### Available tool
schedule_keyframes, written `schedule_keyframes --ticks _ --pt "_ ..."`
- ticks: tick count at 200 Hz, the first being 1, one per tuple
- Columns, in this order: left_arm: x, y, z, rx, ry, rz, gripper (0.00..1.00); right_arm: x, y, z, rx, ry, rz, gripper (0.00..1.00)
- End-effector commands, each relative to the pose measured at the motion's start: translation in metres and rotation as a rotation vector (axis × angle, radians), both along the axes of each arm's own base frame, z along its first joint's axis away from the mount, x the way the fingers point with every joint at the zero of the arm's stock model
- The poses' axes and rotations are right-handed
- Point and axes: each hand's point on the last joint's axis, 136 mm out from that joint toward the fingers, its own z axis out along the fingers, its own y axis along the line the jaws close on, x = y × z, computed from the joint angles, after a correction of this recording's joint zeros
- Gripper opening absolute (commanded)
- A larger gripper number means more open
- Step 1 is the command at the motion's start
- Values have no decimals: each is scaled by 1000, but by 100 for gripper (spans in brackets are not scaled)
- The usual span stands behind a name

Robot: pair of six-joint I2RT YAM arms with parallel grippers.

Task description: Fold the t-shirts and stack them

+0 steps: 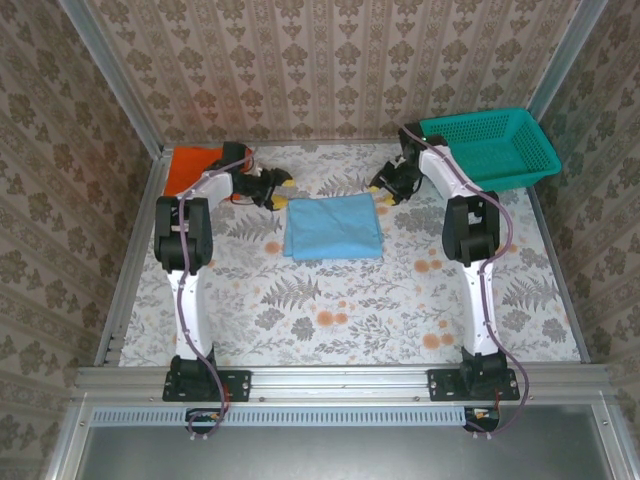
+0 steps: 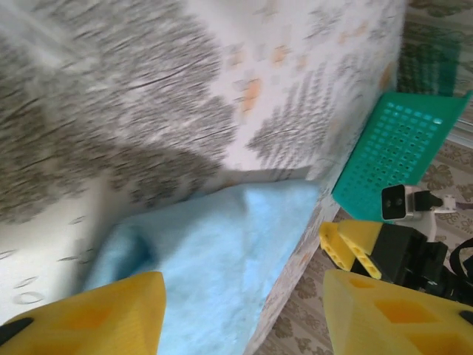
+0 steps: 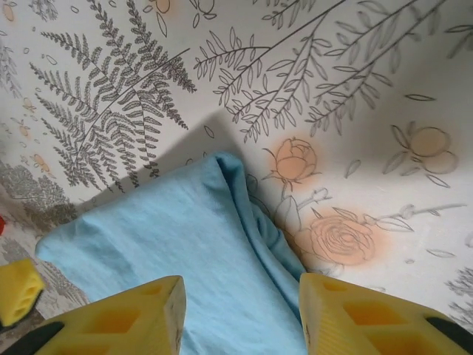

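Note:
The light blue t-shirt [image 1: 333,227] lies folded into a rectangle in the middle of the table. Folded flat in the far left corner is the orange t-shirt [image 1: 188,168]. My left gripper [image 1: 278,192] hovers at the blue shirt's far left corner, and my right gripper [image 1: 383,192] at its far right corner. In the left wrist view the yellow fingers [image 2: 96,318] stand apart over the blue cloth [image 2: 214,251], nothing between them. The right gripper [image 3: 240,314] is open too, its fingers either side of the shirt's folded edge [image 3: 162,251].
A teal mesh basket [image 1: 495,145] stands at the far right corner, also seen as the basket [image 2: 395,148] in the left wrist view. Patterned walls close in the back and sides. The floral tablecloth [image 1: 330,310] stretches in front of the shirt.

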Motion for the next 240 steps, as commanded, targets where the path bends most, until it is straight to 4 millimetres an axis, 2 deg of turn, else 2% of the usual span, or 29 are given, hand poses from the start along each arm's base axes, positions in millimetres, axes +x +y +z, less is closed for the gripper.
schedule_keyframes --ticks 1,24,47,59,75,94,108,126,146,164,183,199,214,225,240 --pt "-9 -7 53 46 -119 -41 60 -22 2 51 30 -80 19 39" --pt "-41 -26 61 51 -130 -127 56 -52 22 57 126 -112 30 24" --pt "-86 -56 54 57 -106 -265 44 -83 43 47 181 -112 55 20" --pt "-110 -72 45 48 -80 -326 42 -96 58 38 210 -103 75 20" --pt "-136 -82 28 53 -43 -367 41 -114 71 19 211 -67 95 20" --pt "-159 -82 3 95 -4 -397 40 -131 78 -7 204 -24 93 20" --pt "-171 -76 -16 142 8 -419 40 -142 75 -27 185 13 88 21" --pt "-182 -59 -43 229 38 -433 38 -155 66 -49 133 55 101 21" --pt "-192 -29 -72 409 36 -465 39 -171 43 -71 17 114 118 21" --pt "-199 -8 -88 516 44 -491 39 -179 28 -81 -17 137 99 22" --pt "-205 4 -98 536 60 -481 38 -184 21 -85 -36 145 95 24" --pt "-205 2 -95 505 55 -468 38 -185 21 -85 -32 144 100 27" --pt "-199 -5 -84 474 27 -462 40 -184 22 -78 -26 122 96 32" --pt "-194 -12 -68 431 6 -450 44 -179 23 -67 -12 78 89 37" --pt "-181 -27 -34 357 -53 -435 52 -170 27 -48 17 6 79 42"
